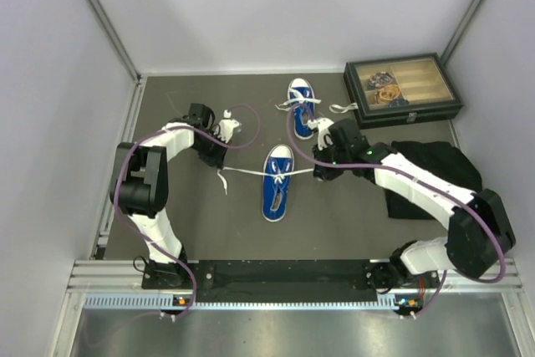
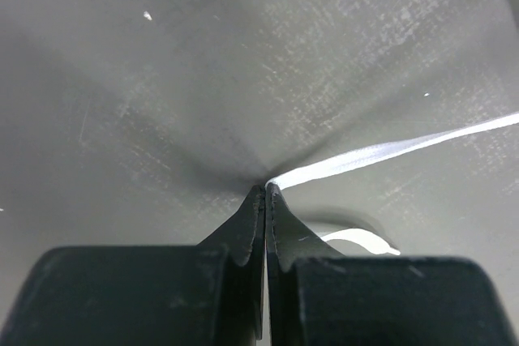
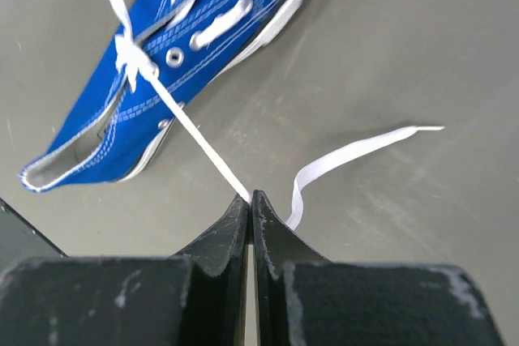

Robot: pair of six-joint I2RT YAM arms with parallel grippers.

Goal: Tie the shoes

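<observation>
Blue near shoe (image 1: 277, 183) lies mid-mat, toe toward the back, and we see its white lace (image 1: 251, 172) pulled out taut to either side across the eyelets. On our left gripper (image 2: 265, 194) the jaws are pinched fully together on one run of it right at the tips, a loose tail curling beside; our right gripper (image 3: 250, 198) is clamped the same way on the other run. We have the second shoe (image 1: 302, 106) further back, just beside the dark box (image 1: 401, 89), with the black cloth (image 1: 430, 165) partly under the right arm on the grey mat (image 1: 201, 223).
</observation>
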